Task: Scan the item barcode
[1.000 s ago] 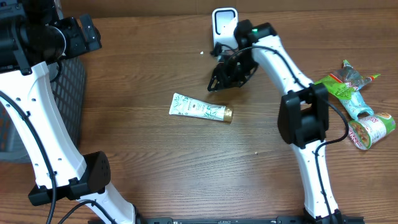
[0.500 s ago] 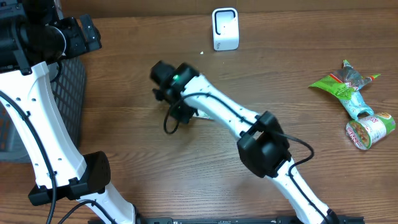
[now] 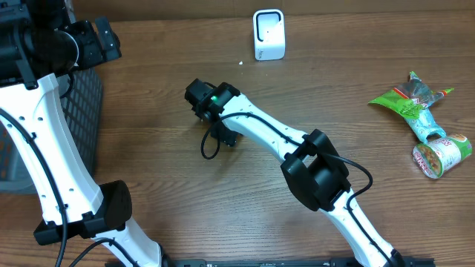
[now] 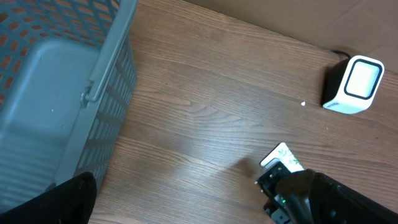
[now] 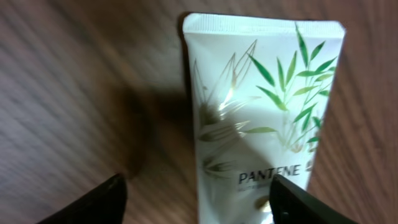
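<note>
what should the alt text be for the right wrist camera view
A white Pantene tube printed with green leaves lies flat on a brown wooden table, seen close from above. The right gripper shows two dark fingertips at the bottom edge, spread wide, one over bare wood left of the tube and one over its right side.
</note>
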`<state>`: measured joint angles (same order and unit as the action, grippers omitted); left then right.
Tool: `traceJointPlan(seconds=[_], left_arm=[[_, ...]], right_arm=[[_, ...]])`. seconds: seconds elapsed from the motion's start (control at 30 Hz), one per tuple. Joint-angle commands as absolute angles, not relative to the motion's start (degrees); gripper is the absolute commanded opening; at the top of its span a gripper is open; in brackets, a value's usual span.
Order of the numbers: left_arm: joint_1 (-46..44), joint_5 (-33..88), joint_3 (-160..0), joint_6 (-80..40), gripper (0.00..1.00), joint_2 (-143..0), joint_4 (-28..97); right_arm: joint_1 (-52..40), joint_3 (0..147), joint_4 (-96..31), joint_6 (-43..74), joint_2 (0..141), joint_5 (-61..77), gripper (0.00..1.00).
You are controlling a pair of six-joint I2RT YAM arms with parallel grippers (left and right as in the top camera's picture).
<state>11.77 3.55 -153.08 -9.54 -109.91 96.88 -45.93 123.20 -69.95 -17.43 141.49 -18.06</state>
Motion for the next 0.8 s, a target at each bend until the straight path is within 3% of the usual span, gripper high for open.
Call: traceJointPlan(seconds=[0.0, 0.13, 0.33, 0.77], left_arm=[[11.88, 2.92, -153.1, -10.31, 1.0, -109.93, 96.79], [11.88, 2.92, -153.1, -10.31, 1.0, -109.93, 96.79], [11.88, 2.92, -153.1, -10.31, 1.0, -109.93, 96.79], [11.88, 2.92, -153.1, -10.31, 1.0, -109.93, 96.79]], right_arm=[[-43.48, 122.21, -69.1, -18.68, 140.49, -21.96, 0.78], [-40.38, 122.19, -68.84, -18.13, 140.49, -22.35, 0.8], [-36.56, 122.19, -71.42, -17.56, 140.49, -15.68, 0.6], [-37.41, 131.55, -75.18, -5.74, 139.63, -25.47, 0.66]])
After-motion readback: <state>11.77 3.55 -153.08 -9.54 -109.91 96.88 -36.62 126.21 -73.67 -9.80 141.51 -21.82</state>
